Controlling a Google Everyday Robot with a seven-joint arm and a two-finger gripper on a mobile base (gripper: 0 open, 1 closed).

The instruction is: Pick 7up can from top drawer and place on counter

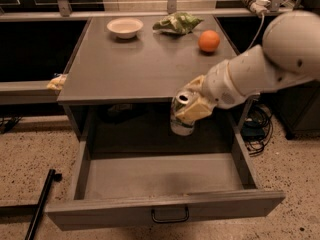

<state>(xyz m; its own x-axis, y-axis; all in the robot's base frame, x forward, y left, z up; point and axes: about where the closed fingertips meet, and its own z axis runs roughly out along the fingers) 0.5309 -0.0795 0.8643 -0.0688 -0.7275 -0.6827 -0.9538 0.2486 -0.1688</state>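
The 7up can point(181, 119), silvery with a pull-tab top, hangs in my gripper point(189, 109), which is shut on it. The can is in the air above the open top drawer point(160, 176), level with the front edge of the counter point(135, 64). The drawer is pulled out, with a dark handle point(170, 215) on its front panel, and its inside shows nothing else. My white arm point(260, 64) reaches in from the right.
On the counter stand a white bowl point(125, 27), a green crumpled bag point(177, 22) and an orange point(209, 41). A black bar point(40, 204) lies on the floor at left. Cables point(257, 129) hang at right.
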